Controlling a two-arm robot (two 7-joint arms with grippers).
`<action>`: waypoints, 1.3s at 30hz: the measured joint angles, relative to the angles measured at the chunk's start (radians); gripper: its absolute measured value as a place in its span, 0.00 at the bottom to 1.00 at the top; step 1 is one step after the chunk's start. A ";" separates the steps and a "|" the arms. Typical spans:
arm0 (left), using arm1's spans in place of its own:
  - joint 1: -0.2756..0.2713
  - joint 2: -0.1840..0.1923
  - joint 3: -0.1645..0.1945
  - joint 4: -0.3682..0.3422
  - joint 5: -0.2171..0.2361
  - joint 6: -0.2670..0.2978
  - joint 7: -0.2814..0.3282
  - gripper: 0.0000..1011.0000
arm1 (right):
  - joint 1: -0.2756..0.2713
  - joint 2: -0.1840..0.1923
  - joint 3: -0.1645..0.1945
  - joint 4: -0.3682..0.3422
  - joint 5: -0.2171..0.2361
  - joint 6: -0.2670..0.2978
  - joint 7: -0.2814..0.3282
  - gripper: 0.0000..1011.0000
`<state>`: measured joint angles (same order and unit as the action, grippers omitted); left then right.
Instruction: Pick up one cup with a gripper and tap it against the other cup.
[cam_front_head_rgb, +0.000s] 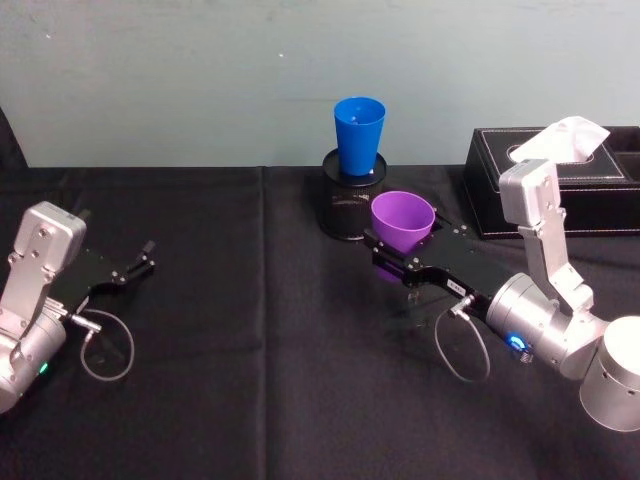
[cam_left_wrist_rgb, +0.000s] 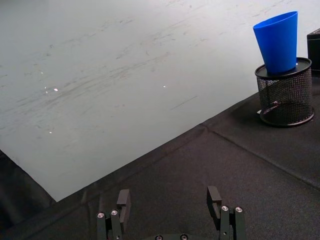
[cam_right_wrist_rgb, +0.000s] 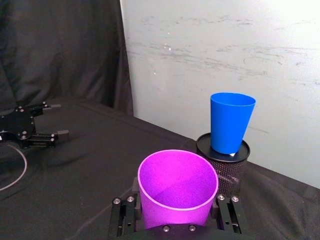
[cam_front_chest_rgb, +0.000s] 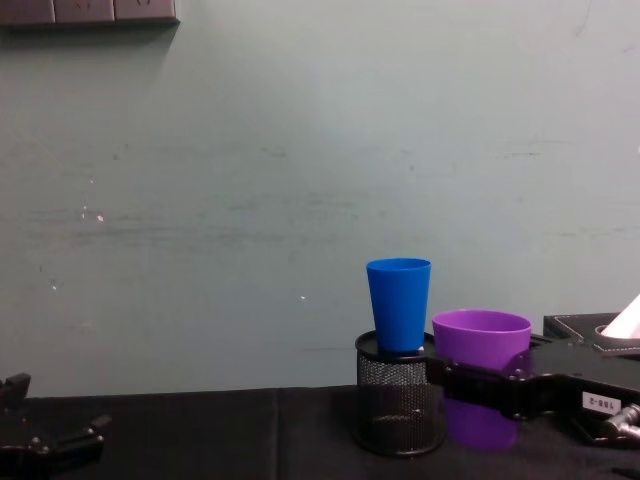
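Observation:
The purple cup (cam_front_head_rgb: 403, 218) stands upright between the black jaws of my right gripper (cam_front_head_rgb: 405, 238), which is shut on it right beside the black mesh pen holder (cam_front_head_rgb: 348, 205). The blue cup (cam_front_head_rgb: 359, 134) stands on the top of that holder, a small gap from the purple cup's rim. The right wrist view shows the purple cup (cam_right_wrist_rgb: 177, 186) clamped in my right gripper (cam_right_wrist_rgb: 176, 216), with the blue cup (cam_right_wrist_rgb: 230, 122) behind it. From the chest, the purple cup (cam_front_chest_rgb: 481, 342) sits lower than the blue cup (cam_front_chest_rgb: 398, 302). My left gripper (cam_front_head_rgb: 148, 256) rests open at the left, holding nothing.
A black tissue box (cam_front_head_rgb: 600, 195) with a white tissue (cam_front_head_rgb: 575, 135) stands at the back right, behind my right arm. Black cloth (cam_front_head_rgb: 250, 380) covers the table up to a pale wall. Loose cable loops hang from both wrists.

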<state>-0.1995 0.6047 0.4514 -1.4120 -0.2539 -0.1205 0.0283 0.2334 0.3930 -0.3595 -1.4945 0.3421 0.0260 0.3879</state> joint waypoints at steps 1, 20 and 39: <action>0.000 0.000 0.000 0.000 0.000 0.000 0.000 0.99 | 0.000 0.000 0.000 0.000 0.000 0.000 0.000 0.73; 0.000 0.000 0.000 0.000 0.000 0.000 0.000 0.99 | 0.000 0.000 0.000 0.000 0.000 0.000 0.000 0.73; 0.000 0.000 0.000 0.000 0.000 0.000 0.000 0.99 | 0.000 0.000 0.000 0.000 0.000 0.000 0.000 0.73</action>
<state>-0.1995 0.6047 0.4514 -1.4120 -0.2539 -0.1205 0.0283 0.2334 0.3930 -0.3596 -1.4946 0.3421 0.0260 0.3879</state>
